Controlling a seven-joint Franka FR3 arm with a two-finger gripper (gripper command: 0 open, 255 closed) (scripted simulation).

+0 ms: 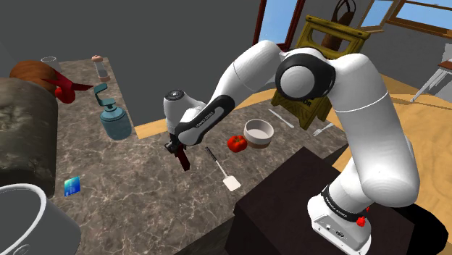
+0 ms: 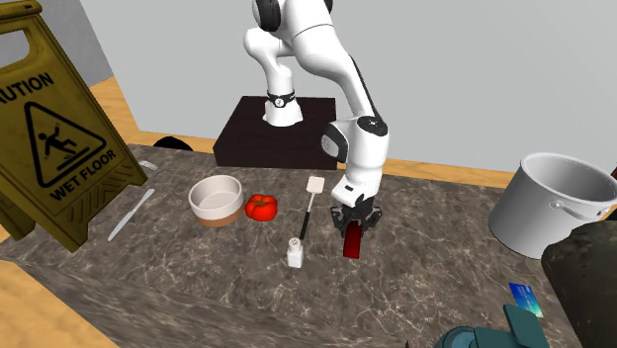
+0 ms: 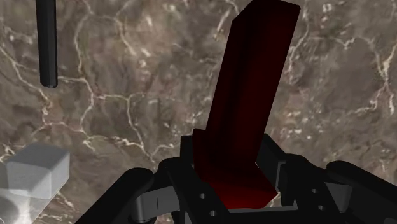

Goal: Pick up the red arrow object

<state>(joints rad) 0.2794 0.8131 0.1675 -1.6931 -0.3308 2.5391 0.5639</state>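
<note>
The black gripper (image 2: 354, 214) is pinched on one end of the dark red arrow object (image 2: 351, 241) — the rest juts out at six o'clock in the second exterior view, over the marbled counter (image 2: 198, 287). A spatula (image 2: 310, 203) lies at nine o'clock, a white shaker (image 2: 296, 253) at eight — a tomato (image 2: 261, 207) farther off at nine.

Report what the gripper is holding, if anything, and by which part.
The gripper is shut on the dark red arrow object, clasping its wider end; the straight shaft sticks out beyond the hold.
</note>
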